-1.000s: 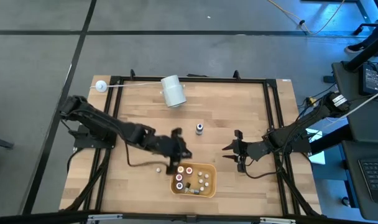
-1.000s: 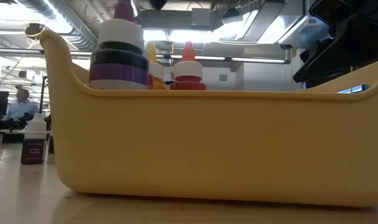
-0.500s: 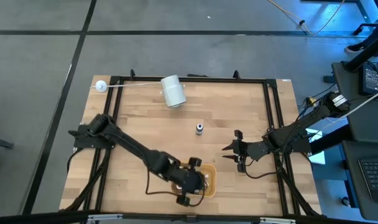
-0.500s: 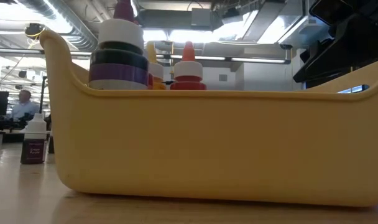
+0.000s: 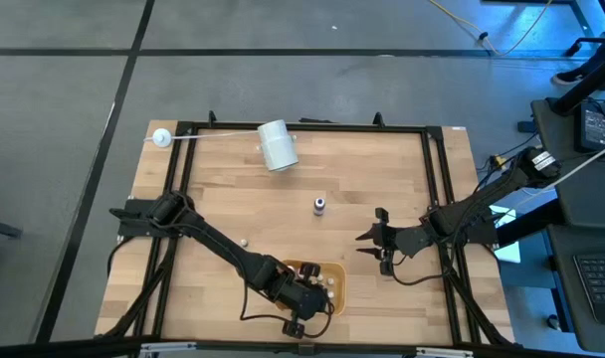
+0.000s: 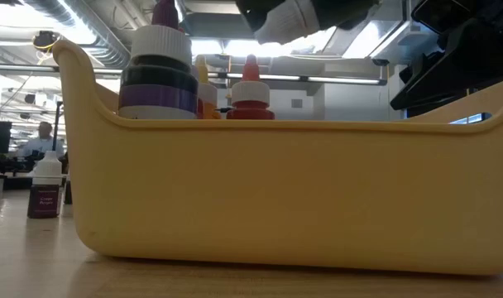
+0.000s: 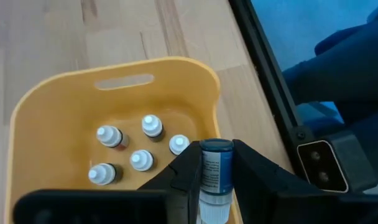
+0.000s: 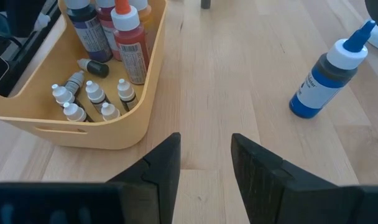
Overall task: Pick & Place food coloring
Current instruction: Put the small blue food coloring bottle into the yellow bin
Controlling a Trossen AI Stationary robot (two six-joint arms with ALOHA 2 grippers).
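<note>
A yellow bin (image 5: 339,281) near the table's front edge holds several tiny white-capped food coloring bottles (image 7: 141,159) and some taller ones (image 8: 130,43). My left gripper (image 5: 304,298) hangs over the bin's inside, shut on a small blue-labelled food coloring bottle (image 7: 215,168). In the low view the bottle's white end (image 6: 286,21) shows above the bin wall (image 6: 276,190). My right gripper (image 5: 377,244) waits open to the right of the bin, its fingers (image 8: 258,165) holding nothing. A blue bottle (image 5: 319,206) stands alone on its base mid-table. My left gripper pinches the small bottle's blue-labelled body (image 7: 215,175) between its two fingers. The bottle lies along the fingers, its dark blue end (image 7: 216,147) reaching past the fingertips. The fingers slant down toward the bin. The bottle hangs clear above the bottles on the bin's floor.
A big white roll (image 5: 276,146) lies at the table's far edge, beside a white ball on a thin rod (image 5: 161,137). A small purple-labelled bottle (image 6: 46,186) stands on the table left of the bin. A black frame (image 5: 437,179) runs around the tabletop.
My left gripper has carried the small bottle from beside the bin's far left corner toward the table's near edge, over the bin, and has sunk. It now shows at the top of the low view. The bottle stays between the fingers.
</note>
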